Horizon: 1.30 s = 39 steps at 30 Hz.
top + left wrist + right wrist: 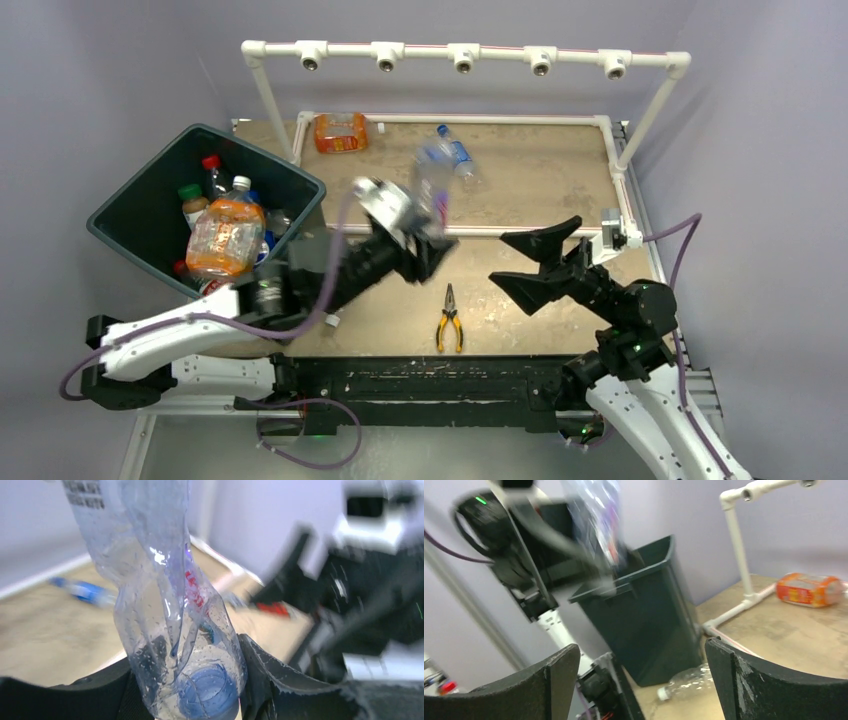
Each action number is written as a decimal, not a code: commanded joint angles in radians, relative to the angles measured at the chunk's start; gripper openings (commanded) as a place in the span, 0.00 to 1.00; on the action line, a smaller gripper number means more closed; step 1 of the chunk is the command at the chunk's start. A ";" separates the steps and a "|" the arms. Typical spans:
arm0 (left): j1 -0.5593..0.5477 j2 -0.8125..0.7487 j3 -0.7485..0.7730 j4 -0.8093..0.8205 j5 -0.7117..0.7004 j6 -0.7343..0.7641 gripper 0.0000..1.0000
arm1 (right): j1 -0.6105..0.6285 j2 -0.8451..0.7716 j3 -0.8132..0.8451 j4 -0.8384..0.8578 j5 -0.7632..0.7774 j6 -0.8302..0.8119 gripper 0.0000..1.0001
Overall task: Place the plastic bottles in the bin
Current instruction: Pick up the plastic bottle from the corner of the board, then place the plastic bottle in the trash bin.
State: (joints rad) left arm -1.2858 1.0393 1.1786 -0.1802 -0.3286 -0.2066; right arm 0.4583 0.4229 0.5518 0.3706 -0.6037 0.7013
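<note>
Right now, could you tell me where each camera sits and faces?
Top external: above and behind the arms, looking down on table and bin; both arms show.
Left wrist: on that wrist, facing the clear bottle in the left end effector; fingers show.
Right wrist: on that wrist, facing the bin; the right end effector, open, shows.
Shared: the bin, top external and right wrist.
</note>
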 commanded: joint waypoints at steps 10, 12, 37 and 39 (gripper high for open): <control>-0.001 -0.160 0.359 -0.091 -1.362 0.472 0.03 | 0.003 -0.002 -0.038 -0.129 0.223 -0.073 0.99; -0.058 -0.235 0.321 -0.050 -1.420 0.475 0.05 | 0.003 0.021 -0.046 -0.097 0.218 -0.060 0.99; -0.069 0.316 0.879 0.113 -1.128 0.905 0.11 | 0.003 0.179 -0.084 0.085 0.194 0.010 0.99; -0.025 0.327 0.753 0.383 -1.113 1.014 0.01 | 0.004 0.183 -0.081 0.085 0.188 0.011 0.99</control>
State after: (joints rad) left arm -1.4273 1.4204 2.1662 -0.4915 -1.5120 0.2779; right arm 0.4583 0.5926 0.4690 0.3992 -0.4099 0.7010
